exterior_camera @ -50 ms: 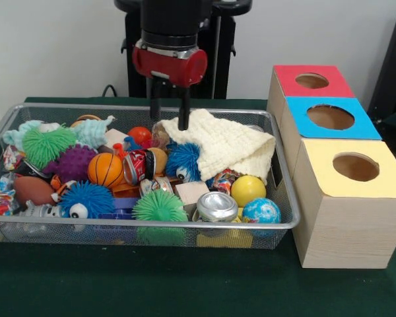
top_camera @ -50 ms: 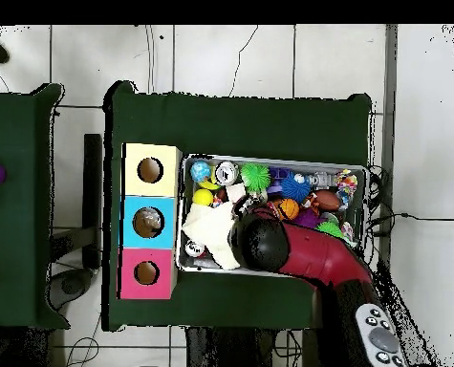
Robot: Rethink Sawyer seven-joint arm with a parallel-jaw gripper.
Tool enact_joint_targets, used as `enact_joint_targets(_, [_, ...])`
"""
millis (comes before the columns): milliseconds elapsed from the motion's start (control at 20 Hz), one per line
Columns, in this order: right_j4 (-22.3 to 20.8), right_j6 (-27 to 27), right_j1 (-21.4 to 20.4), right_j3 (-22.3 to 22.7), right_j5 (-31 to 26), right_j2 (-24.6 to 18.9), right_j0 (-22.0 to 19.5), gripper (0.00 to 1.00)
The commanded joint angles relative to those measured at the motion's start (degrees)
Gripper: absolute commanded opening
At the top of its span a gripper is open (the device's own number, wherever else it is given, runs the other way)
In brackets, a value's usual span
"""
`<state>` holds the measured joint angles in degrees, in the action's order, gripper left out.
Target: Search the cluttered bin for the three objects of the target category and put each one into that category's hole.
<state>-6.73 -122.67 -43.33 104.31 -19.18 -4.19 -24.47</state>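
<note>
My gripper [exterior_camera @ -50 ms: 169, 117] hangs open over the back of the wire bin [exterior_camera @ -50 ms: 287, 198], nothing between its fingers. Its right fingertip [exterior_camera @ -50 ms: 183, 123] is at the left end of a cream cloth [exterior_camera @ -50 ms: 228, 142] draped over the back right of the pile. The pile holds an orange basketball [exterior_camera @ -50 ms: 105, 170], a red soda can [exterior_camera @ -50 ms: 138, 165], a crushed silver can [exterior_camera @ -50 ms: 216, 207], a yellow ball [exterior_camera @ -50 ms: 248, 190], a globe ball [exterior_camera @ -50 ms: 261, 211], blue fuzzy toys [exterior_camera @ -50 ms: 183, 160], green spiky balls [exterior_camera @ -50 ms: 160, 206] and a wooden block [exterior_camera @ -50 ms: 191, 193]. In the overhead view the arm [top_camera @ -50 ms: 266, 244] hides the gripper, beside the cloth [top_camera @ -50 ms: 209, 232].
Three wooden boxes stand right of the bin, each with a round hole on top: red [exterior_camera @ -50 ms: 311, 80] at the back, blue [exterior_camera @ -50 ms: 330, 117] in the middle, yellow [exterior_camera @ -50 ms: 355, 166] in front. From above they line the bin's left side, with the yellow [top_camera @ -50 ms: 150, 170] at the top.
</note>
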Motion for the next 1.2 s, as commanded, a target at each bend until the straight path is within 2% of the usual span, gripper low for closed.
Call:
enact_joint_targets(50, [-5.50, 13.54, -1.29, -4.80, -8.73, -8.69, -3.54, 1.00])
enact_joint_targets(400, [-8.18, 13.38, -1.42, -5.49, -10.40, -11.81, -6.55, 1.00])
enact_joint_targets(700, [-9.75, 12.33, -2.25, -5.75, -11.84, -13.36, -7.60, 1.00])
enact_joint_targets(1200, [-11.71, 14.61, -2.25, -9.46, -17.15, -16.30, -10.28, 1.00])
